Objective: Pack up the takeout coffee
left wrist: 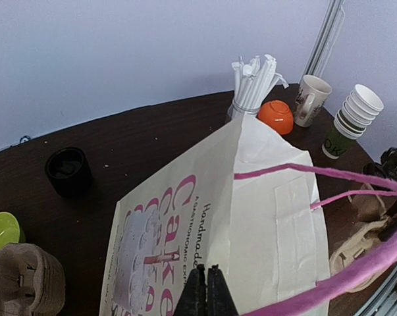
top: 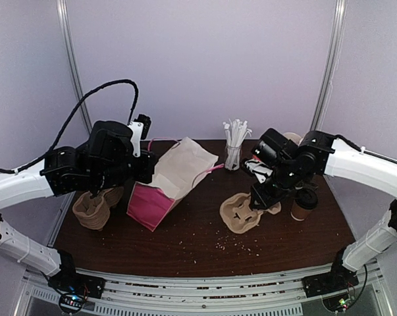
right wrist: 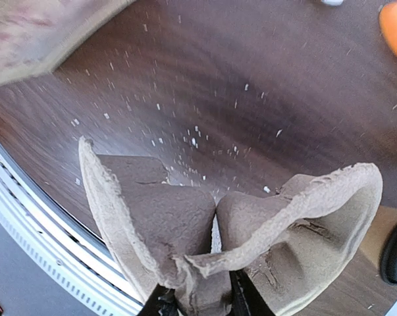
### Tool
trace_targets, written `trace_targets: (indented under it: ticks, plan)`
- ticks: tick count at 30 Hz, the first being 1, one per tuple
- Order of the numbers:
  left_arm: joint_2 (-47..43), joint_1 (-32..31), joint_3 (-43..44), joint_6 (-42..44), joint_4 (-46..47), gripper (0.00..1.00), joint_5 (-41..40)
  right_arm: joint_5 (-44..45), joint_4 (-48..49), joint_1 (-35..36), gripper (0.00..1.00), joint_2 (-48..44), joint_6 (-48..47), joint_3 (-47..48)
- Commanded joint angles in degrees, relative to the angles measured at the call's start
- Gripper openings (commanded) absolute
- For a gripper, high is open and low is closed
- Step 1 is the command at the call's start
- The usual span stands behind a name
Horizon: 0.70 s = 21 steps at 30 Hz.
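Step in hand: preparation for packing; the takeout coffee (top: 303,205) is neither in a carrier nor in the bag.
Takeout coffee: upright on the table (top: 198,247) near its right edge, lid on, untouched by either arm.
Right gripper (right wrist: 205,297): pinching the pulp cup carrier (top: 241,214) by its centre ridge. The wrist view shows the ridge pressed between the two fingers.
Cup carrier: right of the table's middle, just beside the coffee on its left. Its underside is clear of the table.
Left gripper (left wrist: 207,293): fingers pressed together on the top rim of the paper bag (top: 175,174).
Paper bag: left of the table's middle, tilted, its pink handles trailing toward the right.
Other items: straws (top: 235,135) in a glass at the far edge; spare carriers (top: 91,210) stacked near the left edge.
Assessment: the carrier appears to be getting lifted.
Next move calls for: the carrier set flat with a pocket facing up, the right gripper released from it, then a grasp on the cup's body below the lid.
Risk: the pulp ridge is soft and may deform under the pinch; the cup stands close enough to be knocked.
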Motion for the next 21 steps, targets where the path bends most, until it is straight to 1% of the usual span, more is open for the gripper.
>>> trace_targets:
  ticks: [1, 7, 10, 15, 18, 21]
  plan:
    - [1.9, 0.5, 2.5, -0.7, 1.1, 0.0, 4.4, 5.7, -6.6, 0.2, 0.24, -3.7, 0.1, 6.9]
    - [4.8, 0.5, 6.0, -1.7, 0.6, 0.0, 9.6, 12.4, -13.0, 0.0, 0.24, -4.2, -1.0, 18.3]
    - [5.8, 0.5, 7.7, -2.2, -0.8, 0.0, 10.3, 15.6, -15.5, -0.4, 0.24, -3.4, -1.7, 24.9]
    - [6.2, 0.5, 8.3, -3.1, -1.7, 0.0, 12.1, 17.4, -16.6, -0.9, 0.24, -2.5, -3.2, 33.2]
    - [6.9, 0.5, 8.5, -4.5, -1.4, 0.0, 14.8, 14.9, -15.9, -0.8, 0.24, -1.6, -3.8, 36.1]
    - [7.7, 0.5, 9.0, -5.5, 0.2, 0.0, 18.4, 10.2, -14.3, -0.6, 0.24, -0.9, -4.3, 36.5]
